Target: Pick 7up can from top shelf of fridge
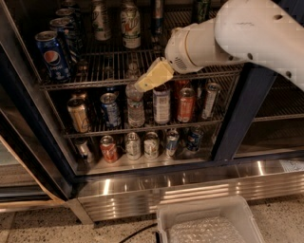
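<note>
Two silvery-white 7up cans with green lettering stand upright at the back of the top shelf [102,66] of the fridge [240,111]: one 7up can [129,24] near the middle and its twin [100,21] to its left. My gripper [153,76], a tan wedge at the end of the white arm [223,35], hangs in front of the shelf's front rail. It points down-left, below and a little right of the nearer 7up can, and touches neither can.
Blue Pepsi cans [51,54] crowd the shelf's left end. A dark slim can [202,8] stands at the back right. Mixed cans and bottles fill the two racks below. A white plastic bin [209,223] sits on the floor before the ribbed steel base [190,182].
</note>
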You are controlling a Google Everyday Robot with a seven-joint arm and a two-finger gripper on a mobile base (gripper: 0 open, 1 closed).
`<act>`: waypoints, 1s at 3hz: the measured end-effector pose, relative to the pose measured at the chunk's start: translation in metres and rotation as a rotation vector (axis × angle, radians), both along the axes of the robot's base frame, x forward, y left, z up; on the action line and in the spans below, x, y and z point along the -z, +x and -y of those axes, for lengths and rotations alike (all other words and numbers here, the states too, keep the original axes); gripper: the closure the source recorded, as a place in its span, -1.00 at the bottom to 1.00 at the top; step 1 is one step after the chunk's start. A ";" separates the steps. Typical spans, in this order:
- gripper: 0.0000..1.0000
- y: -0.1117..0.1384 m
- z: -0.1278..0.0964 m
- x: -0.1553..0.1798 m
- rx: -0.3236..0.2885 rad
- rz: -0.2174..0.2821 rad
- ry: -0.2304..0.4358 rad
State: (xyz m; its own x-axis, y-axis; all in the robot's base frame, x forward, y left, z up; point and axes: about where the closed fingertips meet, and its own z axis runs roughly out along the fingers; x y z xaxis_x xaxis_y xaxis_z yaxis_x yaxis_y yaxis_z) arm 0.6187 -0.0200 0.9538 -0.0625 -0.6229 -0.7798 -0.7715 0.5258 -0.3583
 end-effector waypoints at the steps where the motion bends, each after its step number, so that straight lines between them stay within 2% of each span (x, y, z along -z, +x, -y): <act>1: -1.00 0.033 -0.014 -0.002 -0.008 0.061 0.064; 2: -1.00 0.055 -0.030 -0.002 -0.027 0.089 0.099; 3: -1.00 0.068 -0.052 -0.003 -0.061 0.111 0.116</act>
